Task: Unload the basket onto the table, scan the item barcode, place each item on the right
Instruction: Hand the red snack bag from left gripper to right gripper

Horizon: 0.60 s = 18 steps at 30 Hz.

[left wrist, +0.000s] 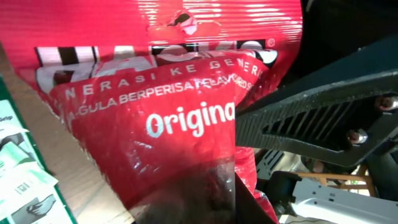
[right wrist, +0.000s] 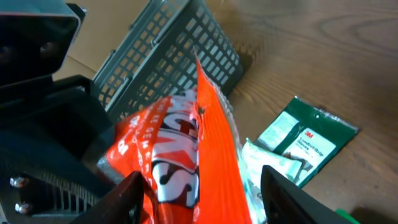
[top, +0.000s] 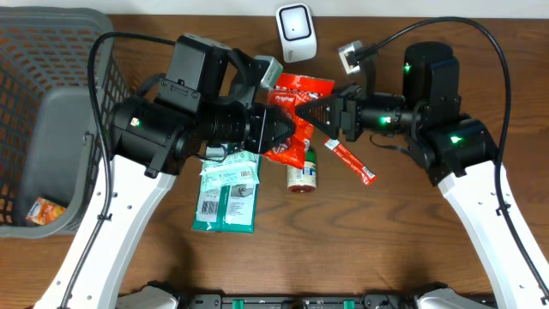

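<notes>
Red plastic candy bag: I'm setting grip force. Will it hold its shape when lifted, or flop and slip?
The red plastic candy bag is probably floppy: its film is creased and buckled. Its glossy sheen suggests slipperiness. Thin, so likely light.

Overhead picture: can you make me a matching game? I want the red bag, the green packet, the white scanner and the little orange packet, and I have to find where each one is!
Things
1. red bag
2. green packet
3. white scanner
4. orange packet

Places
A. inside the grey basket
B. at the far edge of the table
C. between the left end effector and the right end effector
D. lying flat near the small jar

Pairs: 1-C, 2-D, 3-B, 4-A
</notes>
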{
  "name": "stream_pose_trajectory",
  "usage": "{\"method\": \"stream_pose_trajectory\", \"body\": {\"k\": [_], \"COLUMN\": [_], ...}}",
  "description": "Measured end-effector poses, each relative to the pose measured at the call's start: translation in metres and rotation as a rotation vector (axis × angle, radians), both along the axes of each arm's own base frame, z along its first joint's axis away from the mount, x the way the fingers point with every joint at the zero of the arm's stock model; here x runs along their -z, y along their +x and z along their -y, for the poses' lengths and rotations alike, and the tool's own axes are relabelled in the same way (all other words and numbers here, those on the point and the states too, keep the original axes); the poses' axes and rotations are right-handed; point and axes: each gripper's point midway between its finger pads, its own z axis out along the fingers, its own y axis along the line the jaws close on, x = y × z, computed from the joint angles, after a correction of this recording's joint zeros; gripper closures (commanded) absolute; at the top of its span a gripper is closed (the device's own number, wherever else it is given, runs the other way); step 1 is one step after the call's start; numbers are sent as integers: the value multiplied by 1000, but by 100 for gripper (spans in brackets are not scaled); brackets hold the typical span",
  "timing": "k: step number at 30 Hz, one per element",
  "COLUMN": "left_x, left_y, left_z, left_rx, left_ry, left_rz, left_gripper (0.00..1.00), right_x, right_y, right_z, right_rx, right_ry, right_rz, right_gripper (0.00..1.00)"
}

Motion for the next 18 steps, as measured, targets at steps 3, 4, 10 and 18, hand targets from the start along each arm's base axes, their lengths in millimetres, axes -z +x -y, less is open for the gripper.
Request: {"method": "stream_pose_trajectory", "body": {"k": [3, 4, 10, 18], "left_x": [-1, -1, -1, 0], "left_y": [-2, -3, -5, -1], "left_z": [3, 4, 11, 11], "left_rx": [10, 15, 35, 24], "left_ry": [-4, -4, -2, 15], "left_rz": [2, 3, 21, 44], "left_gripper": [93, 93, 93, 66], "right_x": [-2, -3, -6, -6], "right_y": [1, 1, -1, 0], "right_z": [0, -1, -2, -2], "right_rx": [4, 5, -4, 1], "right_ry": [8, 12, 34, 32], "right_rz": [-1, -3, -26, -23], "right_gripper": [54, 63, 93, 99]}}
